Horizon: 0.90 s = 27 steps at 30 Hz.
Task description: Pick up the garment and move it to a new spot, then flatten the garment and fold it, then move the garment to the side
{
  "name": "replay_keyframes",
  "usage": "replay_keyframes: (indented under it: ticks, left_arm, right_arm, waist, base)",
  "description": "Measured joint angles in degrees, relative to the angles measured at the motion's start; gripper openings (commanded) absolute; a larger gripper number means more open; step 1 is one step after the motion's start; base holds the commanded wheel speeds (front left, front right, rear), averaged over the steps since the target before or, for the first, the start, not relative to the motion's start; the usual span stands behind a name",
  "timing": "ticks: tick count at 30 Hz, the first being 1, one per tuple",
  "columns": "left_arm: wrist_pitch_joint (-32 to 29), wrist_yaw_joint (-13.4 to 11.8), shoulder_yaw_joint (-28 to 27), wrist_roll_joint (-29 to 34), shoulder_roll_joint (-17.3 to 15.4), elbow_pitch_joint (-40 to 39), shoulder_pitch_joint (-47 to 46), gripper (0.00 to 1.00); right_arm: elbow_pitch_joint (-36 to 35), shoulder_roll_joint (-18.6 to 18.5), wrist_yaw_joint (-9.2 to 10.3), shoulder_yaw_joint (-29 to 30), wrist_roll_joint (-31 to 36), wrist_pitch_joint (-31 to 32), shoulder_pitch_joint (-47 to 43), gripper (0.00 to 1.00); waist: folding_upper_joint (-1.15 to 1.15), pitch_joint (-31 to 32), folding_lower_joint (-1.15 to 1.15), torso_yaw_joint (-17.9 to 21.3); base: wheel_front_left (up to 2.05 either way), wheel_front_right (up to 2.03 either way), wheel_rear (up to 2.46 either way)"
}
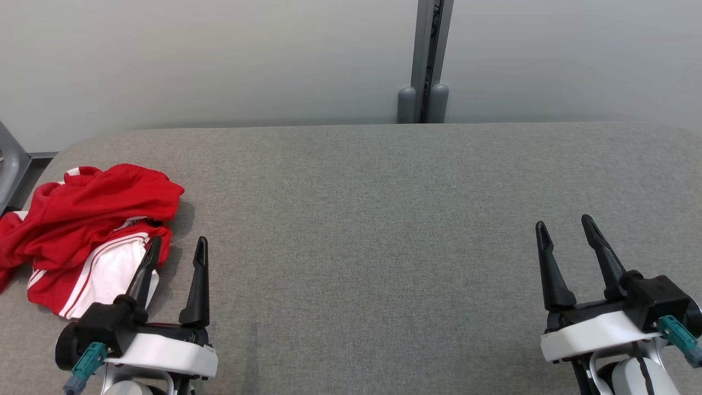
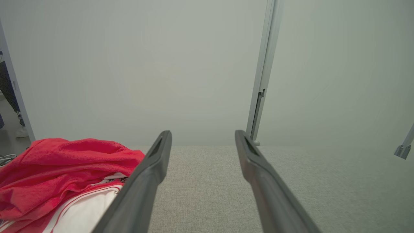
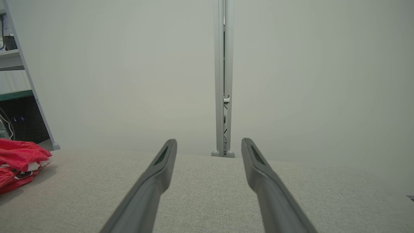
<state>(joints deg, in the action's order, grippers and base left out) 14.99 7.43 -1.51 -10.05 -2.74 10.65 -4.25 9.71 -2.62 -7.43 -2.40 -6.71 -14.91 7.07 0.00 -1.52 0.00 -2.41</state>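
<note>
Plainly, nothing is lifted yet: the red-and-white garment (image 1: 93,219) lies crumpled in a heap at the nine o'clock edge of the grey counter (image 1: 384,219), with one fold trailing toward the rim. The left end effector (image 1: 179,240) hovers just beside the heap, which sits at its ten o'clock. Its jaws stand wide apart and hold nothing, likely poised for the first pickup. The right end effector (image 1: 564,221), at four o'clock on the counter and well apart from the cloth, is equally spread and empty, probably held back until flattening calls for both arms. The broad middle of the counter looks like the intended new spot.

The head view gives most of the heap's outline and both arms together. The left wrist view brings the folds close, red over a white striped panel, right against its near finger; whether they touch I cannot tell. The right wrist view adds shelving (image 3: 13,64) at nine o'clock and the post (image 3: 223,77) at twelve.
</note>
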Motion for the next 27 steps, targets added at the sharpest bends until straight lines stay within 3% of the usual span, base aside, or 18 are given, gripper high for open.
replay_keyframes:
  ticks: [27]
  left_arm:
    - [0.0,0.01,0.12,0.0,-0.01,0.3,-0.62,1.0]
  right_arm:
    - [0.42,0.0,0.0,-0.07,-0.37,-0.01,0.06,1.0]
  waist:
    - [0.0,-0.26,0.0,-0.34]
  base:
    - [0.0,0.0,0.0]
